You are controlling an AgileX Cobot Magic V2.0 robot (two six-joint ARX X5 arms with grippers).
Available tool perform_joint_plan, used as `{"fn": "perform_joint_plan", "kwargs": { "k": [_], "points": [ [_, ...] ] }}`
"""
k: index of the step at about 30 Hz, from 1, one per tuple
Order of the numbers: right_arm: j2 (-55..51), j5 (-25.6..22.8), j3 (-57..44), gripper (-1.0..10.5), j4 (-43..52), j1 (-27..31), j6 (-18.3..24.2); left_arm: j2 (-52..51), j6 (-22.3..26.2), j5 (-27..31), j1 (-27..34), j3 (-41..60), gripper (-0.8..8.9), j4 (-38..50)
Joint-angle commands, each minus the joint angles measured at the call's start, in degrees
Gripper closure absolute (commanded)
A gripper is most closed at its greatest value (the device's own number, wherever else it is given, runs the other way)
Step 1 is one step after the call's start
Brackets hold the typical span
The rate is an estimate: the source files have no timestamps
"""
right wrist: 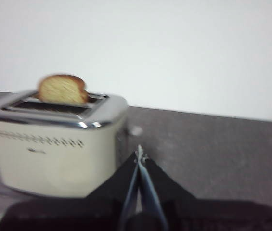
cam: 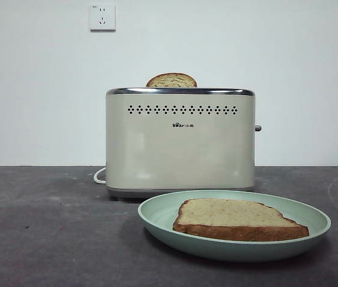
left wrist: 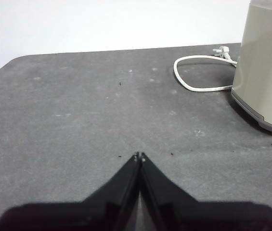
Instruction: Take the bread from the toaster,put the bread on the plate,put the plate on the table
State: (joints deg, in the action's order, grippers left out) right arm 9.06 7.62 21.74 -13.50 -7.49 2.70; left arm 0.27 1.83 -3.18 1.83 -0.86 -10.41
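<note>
The bread lies flat on the mint-green plate, which rests on the dark grey table in front of the cream toaster. A second slice pokes its domed top out of the toaster's slot, also visible as the slice in the toaster in the right wrist view. My left gripper is shut and empty over bare table beside the toaster's side. My right gripper is shut and empty, raised near the toaster's end. Neither gripper shows in the front view.
A white power cord loops on the table beside the toaster. Wall sockets sit on the white wall behind. A knob juts from the toaster's right side.
</note>
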Motion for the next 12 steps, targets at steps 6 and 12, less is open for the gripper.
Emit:
{"fn": "perform_joint_plan", "kwargs": {
  "k": [6, 12],
  "points": [
    [-9.09, -4.81, -14.88, 9.5, 2.8, 0.07, -4.44, -0.15, -0.55, 0.11, 0.2, 0.7, 8.17, 0.28],
    [-8.96, -6.78, -21.09, 9.5, 4.07, 0.07, -7.96, -0.15, -0.55, 0.11, 0.15, 0.7, 8.18, 0.26]
  ]
}}
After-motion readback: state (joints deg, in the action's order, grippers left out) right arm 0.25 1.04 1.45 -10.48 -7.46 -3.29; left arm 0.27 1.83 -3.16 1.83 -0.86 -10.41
